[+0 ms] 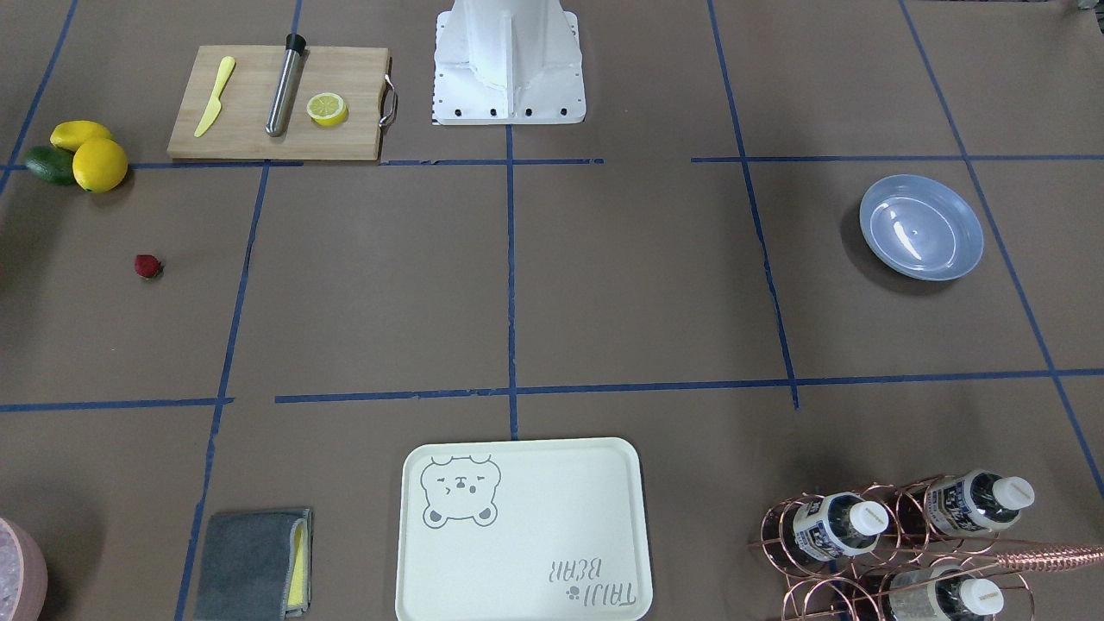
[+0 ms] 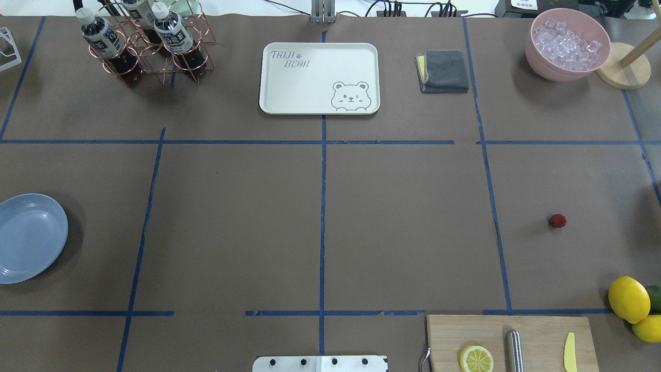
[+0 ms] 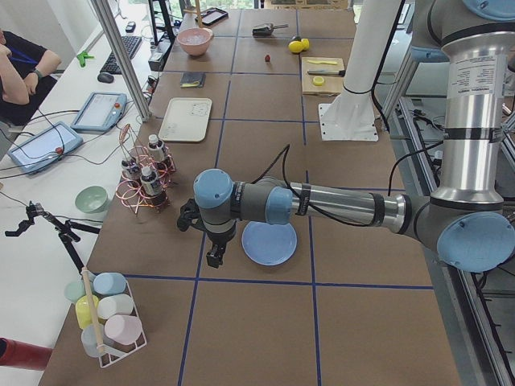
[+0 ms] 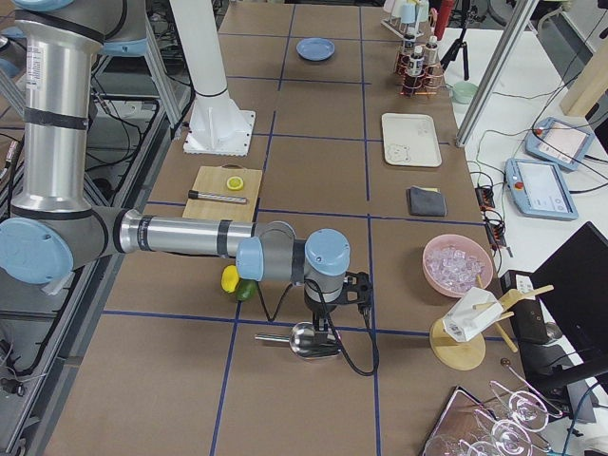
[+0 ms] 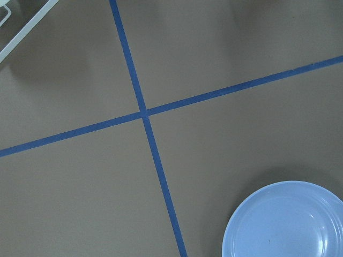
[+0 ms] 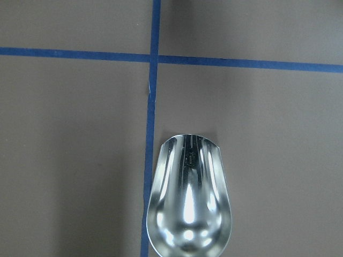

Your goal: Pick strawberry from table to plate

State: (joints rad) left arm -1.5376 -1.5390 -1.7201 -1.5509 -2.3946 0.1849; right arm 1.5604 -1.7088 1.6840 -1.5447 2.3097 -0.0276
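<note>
Starting closest to the robot in the overhead view, its white base plate (image 2: 320, 363) sits at the near edge of the table (image 2: 403, 227). A wooden cutting board (image 2: 542, 330) to the right of it carries a lemon half (image 2: 476, 359), a steel rod (image 2: 514, 351) and a yellow knife (image 2: 569, 352). Just past the board's right corner, two yellow lemons (image 2: 628, 298) lie touching, with a dark green fruit (image 2: 655, 298) against them. One band of tape squares farther out, the strawberry (image 2: 557, 221) lies alone on the bare table on the right side. It is well apart from the plate (image 2: 28, 237), which sits at the left edge. The left gripper (image 3: 213, 260) hangs above the table just beside the plate, pointing down; it shows only in the side view, so I cannot tell whether its fingers are spread or closed. The right gripper (image 4: 325, 323) hangs at the table's right end over a shiny metal scoop (image 4: 309, 340), and its state cannot be told either. Along the far edge stand a copper wire rack (image 2: 150, 57) of bottles (image 2: 173, 32), a cream bear tray (image 2: 310, 77), a folded grey cloth (image 2: 445, 71) and a pink bowl (image 2: 537, 54) of ice.
</note>
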